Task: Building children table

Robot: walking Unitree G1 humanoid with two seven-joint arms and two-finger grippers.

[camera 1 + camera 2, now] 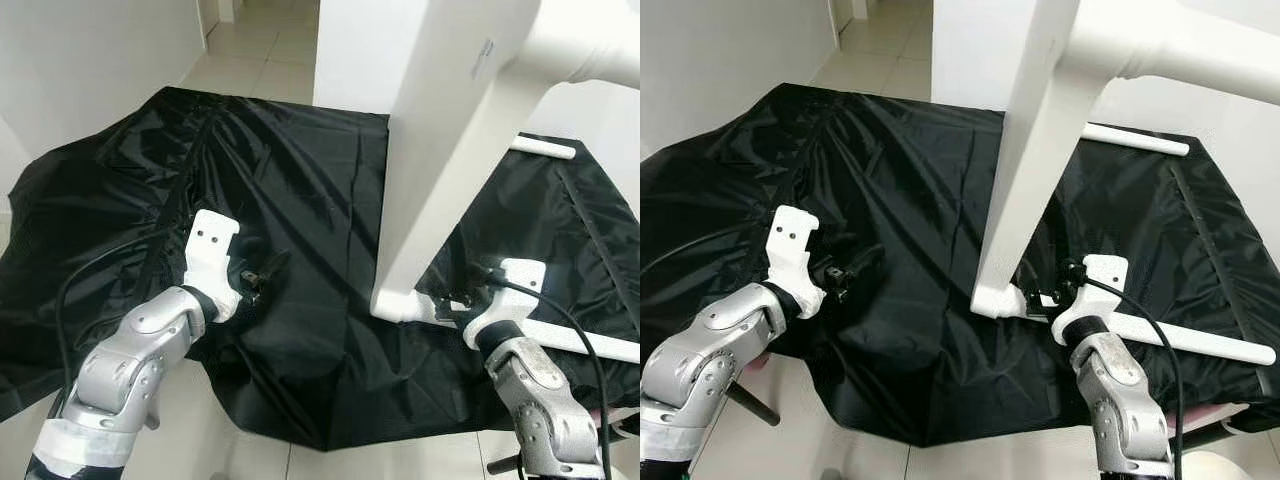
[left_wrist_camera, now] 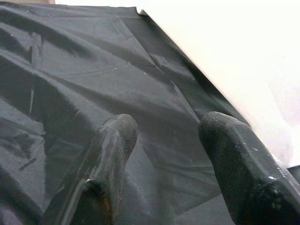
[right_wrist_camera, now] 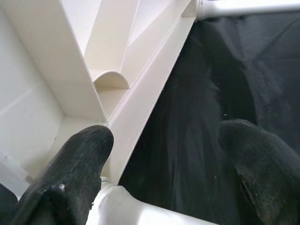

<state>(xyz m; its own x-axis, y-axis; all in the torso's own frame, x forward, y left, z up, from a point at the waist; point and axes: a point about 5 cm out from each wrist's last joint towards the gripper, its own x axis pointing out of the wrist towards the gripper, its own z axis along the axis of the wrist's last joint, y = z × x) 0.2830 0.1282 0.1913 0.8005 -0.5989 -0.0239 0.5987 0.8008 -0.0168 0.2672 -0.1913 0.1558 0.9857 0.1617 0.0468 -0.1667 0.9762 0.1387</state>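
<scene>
A white children's table (image 1: pixel 450 150) stands tipped on its edge on a black cloth (image 1: pixel 300 180). One white leg (image 1: pixel 590 45) sticks out at the upper right, and another leg (image 1: pixel 590 345) lies along the cloth at the lower right. My right gripper (image 1: pixel 455 300) is at the table's bottom corner, where that leg joins. In the right wrist view it is open, with the table's rim (image 3: pixel 140 112) between its fingers (image 3: pixel 79 168). My left gripper (image 1: pixel 262 272) hovers open over the cloth, left of the table, holding nothing.
The black cloth covers a low platform, and its front edge hangs above the tiled floor (image 1: pixel 260 450). A third white leg of the table lies on the cloth at the back. White walls (image 1: pixel 90 60) stand at the left and behind.
</scene>
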